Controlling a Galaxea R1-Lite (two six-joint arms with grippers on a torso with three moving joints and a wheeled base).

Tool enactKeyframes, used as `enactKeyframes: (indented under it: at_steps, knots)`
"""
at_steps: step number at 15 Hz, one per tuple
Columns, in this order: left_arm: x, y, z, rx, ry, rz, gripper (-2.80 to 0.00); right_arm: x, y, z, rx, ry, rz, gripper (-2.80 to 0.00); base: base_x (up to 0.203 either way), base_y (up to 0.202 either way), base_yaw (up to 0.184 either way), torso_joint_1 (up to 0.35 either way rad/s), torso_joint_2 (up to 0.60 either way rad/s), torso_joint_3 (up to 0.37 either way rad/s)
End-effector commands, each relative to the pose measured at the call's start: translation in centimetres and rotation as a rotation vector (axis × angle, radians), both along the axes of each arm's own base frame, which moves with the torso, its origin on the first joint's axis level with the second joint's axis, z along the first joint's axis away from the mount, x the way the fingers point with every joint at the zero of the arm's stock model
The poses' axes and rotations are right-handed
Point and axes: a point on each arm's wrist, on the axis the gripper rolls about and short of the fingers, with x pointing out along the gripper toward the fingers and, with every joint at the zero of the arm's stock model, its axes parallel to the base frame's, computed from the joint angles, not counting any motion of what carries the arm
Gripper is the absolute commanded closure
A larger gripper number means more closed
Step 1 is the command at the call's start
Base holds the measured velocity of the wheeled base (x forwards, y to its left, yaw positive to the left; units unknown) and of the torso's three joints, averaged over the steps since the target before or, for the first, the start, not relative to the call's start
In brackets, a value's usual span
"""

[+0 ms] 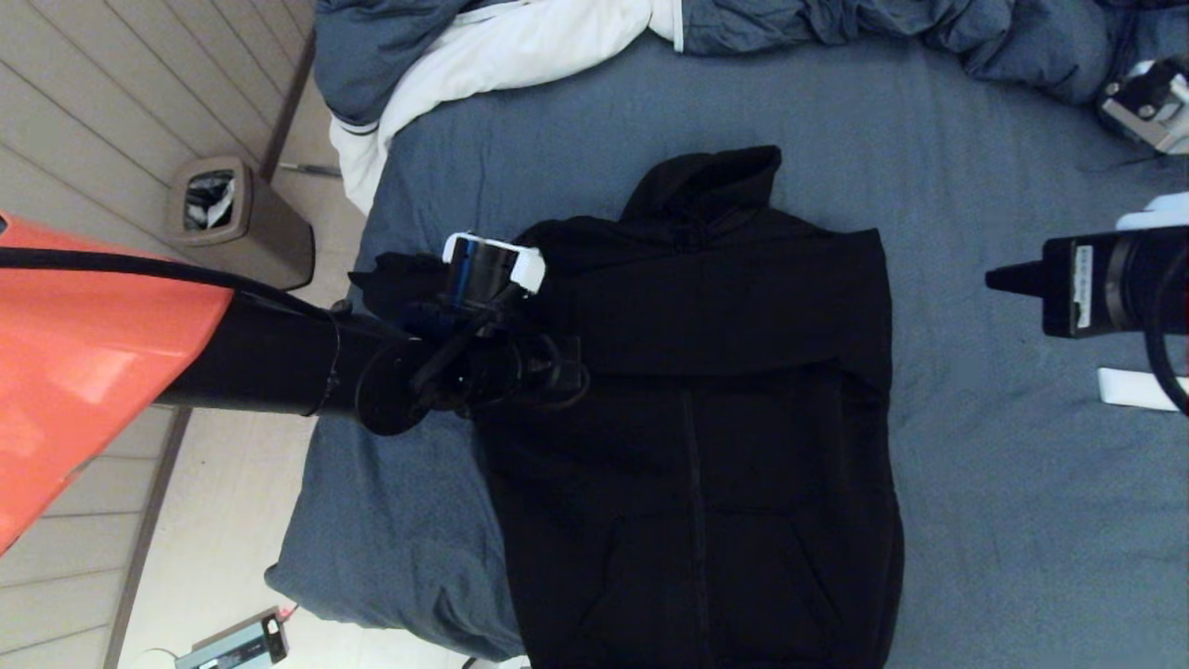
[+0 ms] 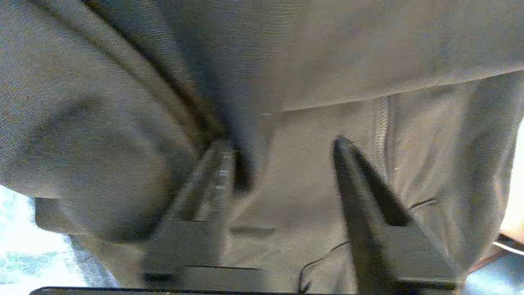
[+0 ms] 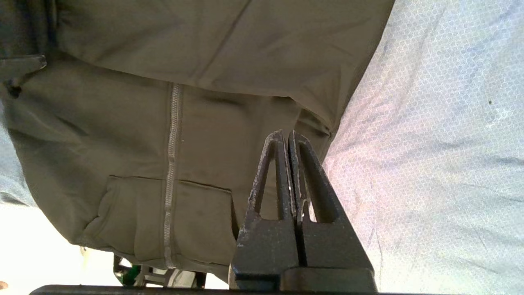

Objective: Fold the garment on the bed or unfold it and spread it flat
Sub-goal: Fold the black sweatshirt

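The garment (image 1: 743, 446), a black zip hoodie, lies front up on the bed (image 1: 1003, 483), hood toward the far side and one sleeve folded across the chest. My left arm (image 1: 279, 372) reaches over the hoodie's left shoulder. In the left wrist view, the left gripper (image 2: 281, 143) stands open just above the garment (image 2: 307, 61), with nothing between its fingers (image 2: 356, 184). My right gripper (image 3: 286, 133) is shut and empty, beside the garment's (image 3: 123, 123) right edge and over the bare sheet (image 3: 430, 143). In the head view it (image 1: 994, 277) hangs well right of the hoodie.
A navy and white duvet (image 1: 520, 46) is bunched along the far side of the bed. A brown bin (image 1: 237, 218) and a small device (image 1: 237, 643) sit on the floor left of the mattress. White objects (image 1: 1138, 388) lie near the right edge.
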Motion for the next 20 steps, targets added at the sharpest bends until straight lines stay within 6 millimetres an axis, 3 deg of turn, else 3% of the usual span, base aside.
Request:
enactKeyframes:
  at_steps: [1, 7, 10, 11, 12, 16, 18, 20]
  knots:
    - [-0.6, 0.0, 1.3, -0.023, -0.024, -0.007, -2.80, -0.2, 0.0, 0.1, 0.002, -0.003, 0.001, 0.00, 0.000, 0.000, 0.000, 0.000, 0.00, 0.000]
    - [-1.0, 0.1, 3.2, -0.064, -0.062, -0.002, -2.80, -0.4, -0.1, 0.0, 0.007, -0.003, 0.000, 0.00, 0.000, 0.000, 0.000, 0.000, 0.00, 0.000]
    - [-0.6, 1.3, 4.5, -0.076, -0.107, 0.065, -2.80, -0.4, 0.0, -0.1, 0.009, -0.008, 0.007, 0.00, 0.000, 0.000, 0.000, 0.000, 0.00, 0.000]
    - [-0.4, 2.3, 5.2, -0.082, -0.119, 0.091, -2.04, -0.3, 0.1, 0.0, 0.011, -0.015, 0.009, 0.00, 0.000, 0.000, 0.000, 0.000, 0.00, 0.000]
    - [-0.3, 3.6, 6.1, -0.088, -0.132, 0.122, 0.00, -0.3, 0.1, 0.0, 0.013, -0.022, 0.010, 0.00, 0.000, 0.000, 0.000, 0.000, 0.00, 0.000]
    - [0.0, 9.6, 8.3, -0.078, -0.131, 0.249, 0.00, 0.3, 0.3, 0.1, 0.018, -0.039, 0.018, 0.00, 0.000, 0.000, 0.000, 0.000, 0.00, 0.000]
    - [1.0, 12.2, 7.9, -0.071, -0.111, 0.301, 0.00, 0.9, 0.5, 0.1, 0.024, -0.056, 0.032, 0.00, 0.000, 0.000, 0.000, 0.000, 0.00, 0.000]
    - [1.6, 13.6, 6.2, -0.050, -0.062, 0.324, 0.00, 1.4, 0.7, 0.0, 0.023, -0.059, 0.038, 0.00, 0.000, 0.000, 0.000, 0.000, 0.00, 0.000]
